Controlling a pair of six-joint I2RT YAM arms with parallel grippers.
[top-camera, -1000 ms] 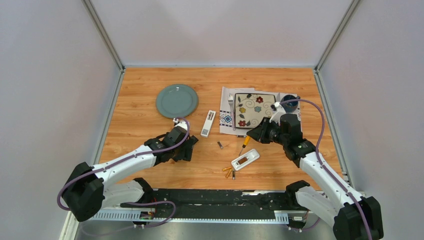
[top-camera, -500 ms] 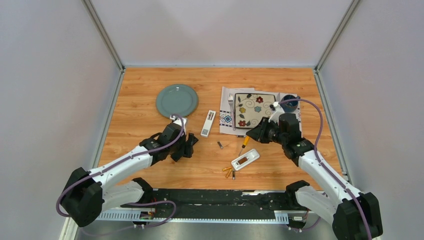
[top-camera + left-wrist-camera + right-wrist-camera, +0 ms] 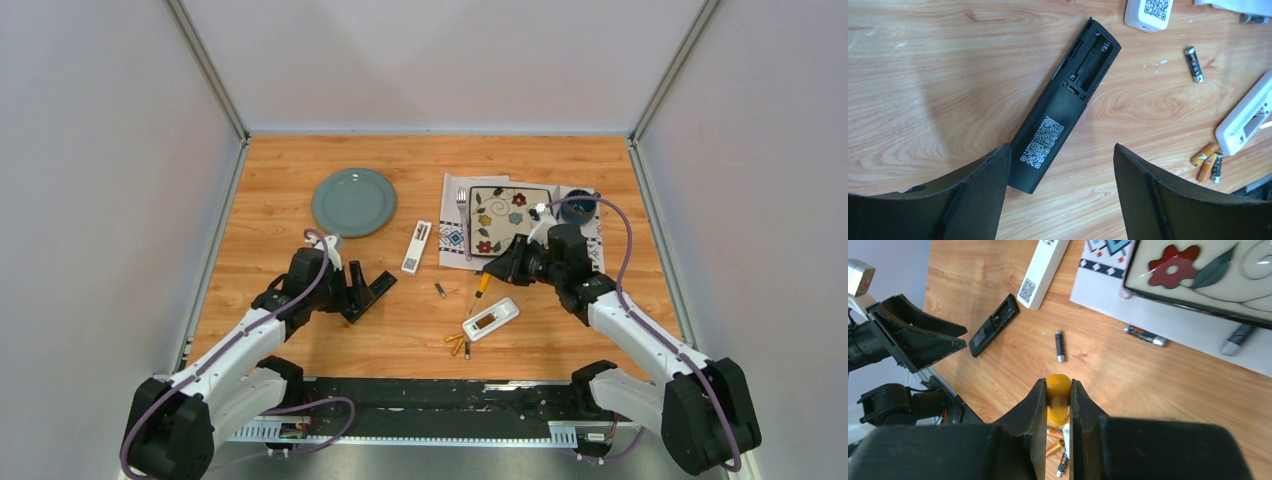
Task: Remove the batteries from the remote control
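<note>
A black remote [image 3: 1063,107] lies back-up on the wood, its cover off and its battery bay empty. My left gripper [image 3: 1062,150] hovers open over its near end, holding nothing; from above it [image 3: 360,290] sits just left of that remote [image 3: 378,288]. A dark battery [image 3: 1194,64] lies loose near the middle [image 3: 440,291]. Three batteries [image 3: 1209,161], two gold and one dark, lie beside an open white remote [image 3: 490,320]. My right gripper [image 3: 1058,382] is shut on the orange screwdriver handle [image 3: 1058,405], above those batteries [image 3: 457,343].
A second white remote [image 3: 416,247] with a QR label lies beyond the black one. A green plate [image 3: 353,200] is back left. A flowered tray [image 3: 510,218] on a placemat [image 3: 452,240], a fork [image 3: 463,215] and a blue cup [image 3: 579,206] stand back right. Another battery [image 3: 1144,336] rests on the placemat.
My left wrist has swung to the left, uncovering more of the black remote on the table. My right arm has shifted slightly left with the screwdriver still held.
</note>
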